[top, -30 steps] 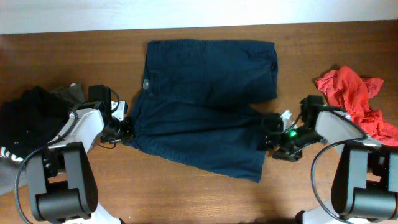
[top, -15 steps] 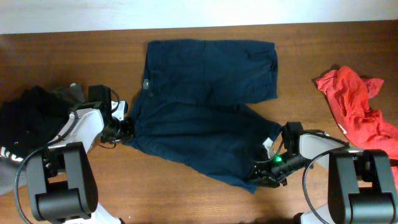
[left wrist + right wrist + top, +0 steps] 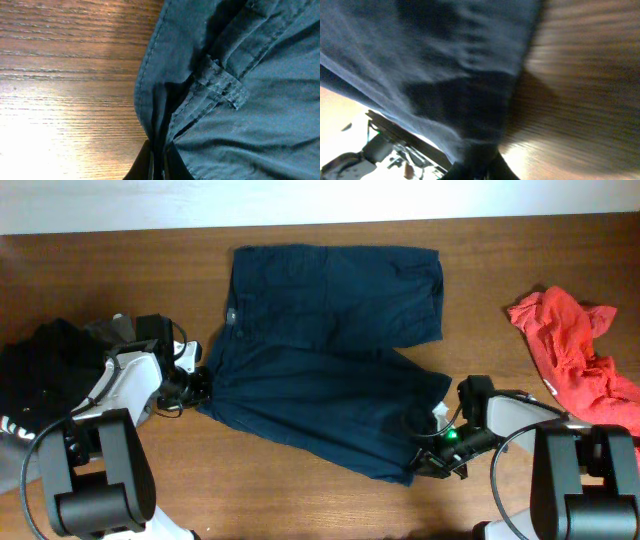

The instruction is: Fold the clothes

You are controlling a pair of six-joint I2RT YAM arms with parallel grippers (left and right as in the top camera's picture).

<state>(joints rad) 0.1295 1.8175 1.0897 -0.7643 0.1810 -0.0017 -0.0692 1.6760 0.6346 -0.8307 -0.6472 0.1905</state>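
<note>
Dark navy shorts (image 3: 330,340) lie spread across the middle of the wooden table, one leg toward the back and the other toward the front right. At the waistband's left end, my left gripper (image 3: 199,384) is shut on a pinched fold of the cloth. The left wrist view shows the waistband and a belt loop (image 3: 222,85) running into the closed left gripper (image 3: 161,162). My right gripper (image 3: 422,461) is shut on the front leg's hem at its lower right corner. In the right wrist view, the shorts (image 3: 420,60) drape down into the closed right gripper (image 3: 482,170).
A crumpled red garment (image 3: 575,350) lies at the right edge of the table. A black garment (image 3: 45,370) with a grey piece (image 3: 115,328) beside it is heaped at the left. The table's (image 3: 300,500) far edge meets a white wall.
The right gripper moved from the shorts' right side down to the front leg's hem and shut on it. The left gripper shut on the waistband, and the shorts shifted slightly left.
</note>
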